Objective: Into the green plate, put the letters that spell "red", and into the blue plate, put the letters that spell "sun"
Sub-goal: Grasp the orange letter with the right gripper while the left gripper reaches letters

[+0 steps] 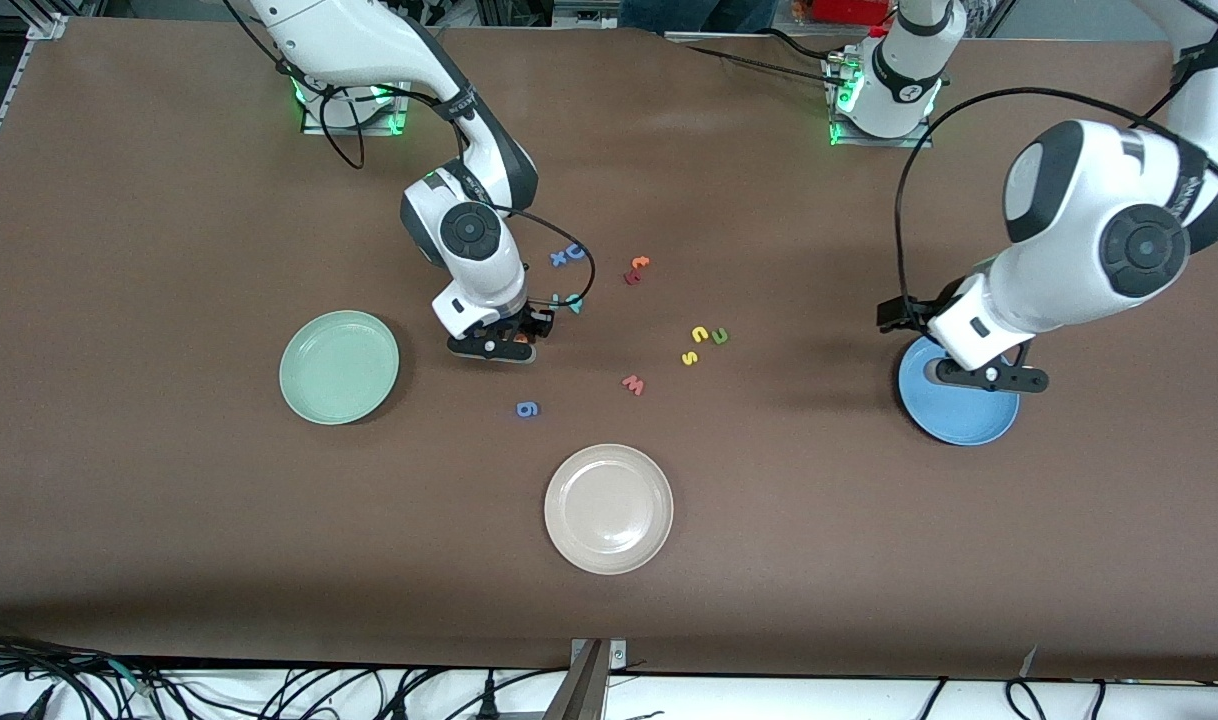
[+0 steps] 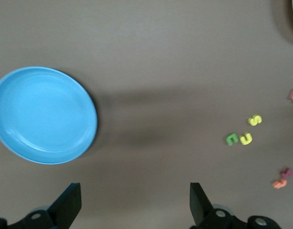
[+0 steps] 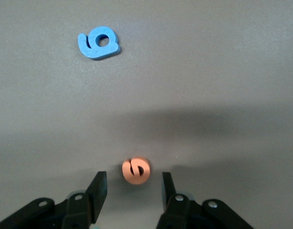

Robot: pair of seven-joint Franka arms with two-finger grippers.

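Nothing is sorted yet: the green plate (image 1: 339,367) and the blue plate (image 1: 959,410) both lie bare on the desk (image 1: 169,520). My right fingers (image 3: 99,190) straddle the orange "e" (image 3: 136,171) down on the desk beside the green plate, part closed, with a gap showing either side, so not gripping. My left gripper (image 2: 134,205) moves spread wide near the blue plate; the yellow "s" (image 1: 689,357), yellow "u" (image 1: 700,334) and green "n" (image 1: 719,336) sit mid-desk.

My black matt fingers (image 3: 99,188) are flanking a matt, foam-like orange "e" (image 3: 136,171); beside it, the green plate (image 1: 314,400) is showing glossy.
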